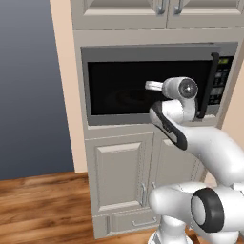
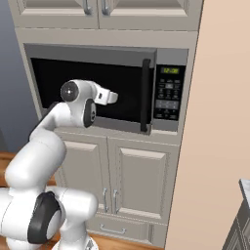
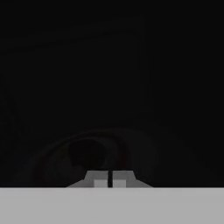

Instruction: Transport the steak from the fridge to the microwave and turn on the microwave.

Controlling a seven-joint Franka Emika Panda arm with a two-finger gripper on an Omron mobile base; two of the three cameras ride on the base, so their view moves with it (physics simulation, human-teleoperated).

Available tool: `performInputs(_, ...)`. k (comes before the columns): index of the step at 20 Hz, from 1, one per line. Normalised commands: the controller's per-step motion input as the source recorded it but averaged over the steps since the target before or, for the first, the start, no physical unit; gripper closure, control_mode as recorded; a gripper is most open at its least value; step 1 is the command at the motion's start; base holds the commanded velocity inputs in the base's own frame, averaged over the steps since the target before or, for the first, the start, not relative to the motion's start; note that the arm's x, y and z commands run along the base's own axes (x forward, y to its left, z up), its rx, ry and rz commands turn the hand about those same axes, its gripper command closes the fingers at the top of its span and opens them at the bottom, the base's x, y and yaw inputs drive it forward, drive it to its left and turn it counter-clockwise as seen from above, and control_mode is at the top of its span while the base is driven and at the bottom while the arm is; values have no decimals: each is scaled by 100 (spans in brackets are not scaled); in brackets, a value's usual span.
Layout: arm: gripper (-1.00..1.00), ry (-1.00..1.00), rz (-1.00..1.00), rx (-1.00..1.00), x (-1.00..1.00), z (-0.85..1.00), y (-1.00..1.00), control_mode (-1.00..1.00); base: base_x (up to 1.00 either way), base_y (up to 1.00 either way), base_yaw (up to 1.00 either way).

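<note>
The microwave is a wide grey built-in oven with a black glass door, a dark vertical bar handle and a button panel with a small green display. My gripper is shut with nothing between its fingertips. It points at the dark glass near the door's middle, left of the handle. In the hand view a faint round turntable shows through the dark, with a dim rounded lump on it that may be the steak. The fridge is out of view.
Grey cabinet doors stand below the microwave and more cabinets above it. A tan wall panel runs along its right side. Wooden floor lies to the left.
</note>
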Motion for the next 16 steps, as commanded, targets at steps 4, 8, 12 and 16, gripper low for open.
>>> performInputs(4,100,-1,17,3,48,-3,-18,-100,0,0,0)
performInputs(8,100,-10,16,3,55,-7,-8,-100,0,0,0)
performInputs(12,100,-2,15,6,51,0,-11,-100,0,0,0)
performInputs(16,100,0,9,4,17,3,-10,-100,0,0,0)
